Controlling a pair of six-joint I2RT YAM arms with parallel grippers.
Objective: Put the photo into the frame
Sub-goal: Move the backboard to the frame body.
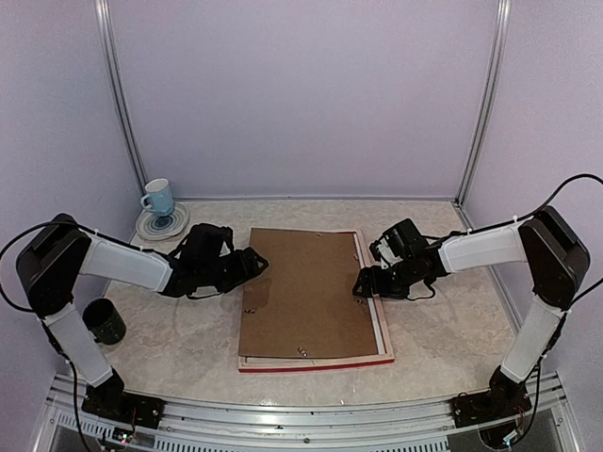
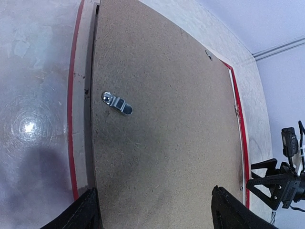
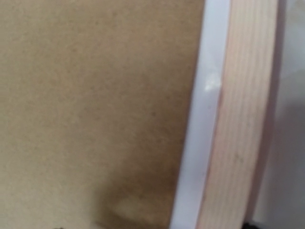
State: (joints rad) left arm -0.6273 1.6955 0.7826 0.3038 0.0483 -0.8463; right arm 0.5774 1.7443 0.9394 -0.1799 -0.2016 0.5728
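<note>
Both arms reach in low from the counter's (image 1: 443, 339) side edges and face each other across its middle. The left arm (image 1: 122, 264) runs nearly level from its raised elbow, and the right arm (image 1: 480, 250) mirrors it.

The frame (image 1: 320, 363) lies flat on the middle of the counter, pale wood back up, with red showing along its near edge. A brown backing board (image 1: 306, 292) lies on it and covers nearly all of the opening, sitting slightly askew.

The left fingers (image 1: 250, 264) hang over the board's left edge. The left wrist view shows them spread wide with only the board below and nothing gripped. The right fingers (image 1: 366, 281) are at the frame's right bar, also spread wide; the right wrist view is too close and blurred to show whether they touch it.

The photo is not visible in any view. A white strip (image 3: 200, 119) shows between the board and the right bar, but I cannot tell whether it is the print's back or a mat.

A dark cup (image 1: 105, 322) stands near the left edge, and a blue cup (image 1: 158, 198) sits on a saucer (image 1: 160, 228) at the far left corner. A small metal clip (image 2: 117, 103) lies on the board.
</note>
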